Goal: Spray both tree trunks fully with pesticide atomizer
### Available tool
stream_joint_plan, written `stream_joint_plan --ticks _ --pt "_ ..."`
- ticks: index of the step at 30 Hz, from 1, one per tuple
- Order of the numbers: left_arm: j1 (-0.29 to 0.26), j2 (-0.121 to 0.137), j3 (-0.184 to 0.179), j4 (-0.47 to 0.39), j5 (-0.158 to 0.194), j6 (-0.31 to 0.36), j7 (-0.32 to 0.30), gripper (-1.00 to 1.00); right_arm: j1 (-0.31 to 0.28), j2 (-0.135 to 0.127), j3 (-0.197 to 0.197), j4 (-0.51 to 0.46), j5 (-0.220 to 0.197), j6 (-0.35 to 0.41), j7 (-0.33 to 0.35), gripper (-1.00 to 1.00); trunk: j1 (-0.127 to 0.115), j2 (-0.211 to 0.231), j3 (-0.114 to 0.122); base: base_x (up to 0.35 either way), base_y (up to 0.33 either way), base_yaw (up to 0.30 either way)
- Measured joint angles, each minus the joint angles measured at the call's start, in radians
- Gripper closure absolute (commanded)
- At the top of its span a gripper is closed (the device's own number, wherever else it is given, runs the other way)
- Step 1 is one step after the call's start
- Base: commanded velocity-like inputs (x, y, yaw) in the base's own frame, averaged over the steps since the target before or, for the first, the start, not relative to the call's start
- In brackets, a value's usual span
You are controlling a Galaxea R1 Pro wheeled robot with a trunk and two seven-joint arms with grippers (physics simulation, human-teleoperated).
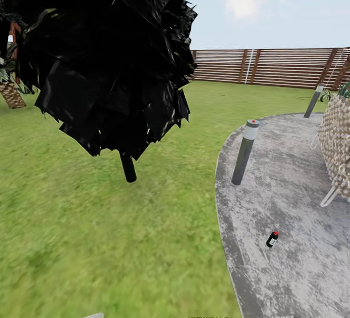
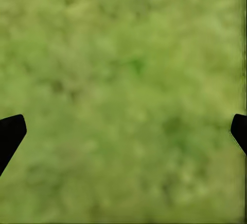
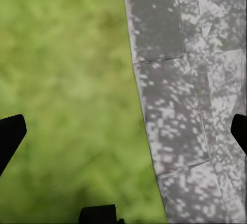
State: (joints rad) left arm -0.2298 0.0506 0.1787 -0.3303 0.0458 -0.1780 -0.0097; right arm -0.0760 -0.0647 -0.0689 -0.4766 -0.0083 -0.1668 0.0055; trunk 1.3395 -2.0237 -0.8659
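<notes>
**Around the paved patch**

Near-black cypress [image 1: 109,60] filling the upper left. Grey paving [image 1: 291,220] at lower right, with two grey bollards [image 1: 244,151] [image 1: 314,100] along its edge. Woven wicker seat [image 1: 338,138] at right edge. Scaly palm trunk [image 1: 10,93] far left.

The lawn [image 1: 97,240] and paved patch [image 1: 291,220] are viewed from the head camera; both are seen closely under the right claw [image 3: 123,131].

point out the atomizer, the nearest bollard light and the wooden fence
atomizer [image 1: 272,239]: head view, middle of the dark bottle body
nearest bollard light [image 1: 244,152]: head view, mid post
wooden fence [image 1: 287,67]: head view, slats
</notes>
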Motion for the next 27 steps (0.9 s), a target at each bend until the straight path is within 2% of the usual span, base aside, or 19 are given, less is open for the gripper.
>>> stream_joint_plan --ticks 27 --pt "0.0 0.0 0.0 0.0 0.0 0.0 0.0 -1.0 0.0 0.0 0.0 0.0 0.0 0.0 0.0 -1.0 0.0 0.0 -0.011 0.0 0.0 -0.265"
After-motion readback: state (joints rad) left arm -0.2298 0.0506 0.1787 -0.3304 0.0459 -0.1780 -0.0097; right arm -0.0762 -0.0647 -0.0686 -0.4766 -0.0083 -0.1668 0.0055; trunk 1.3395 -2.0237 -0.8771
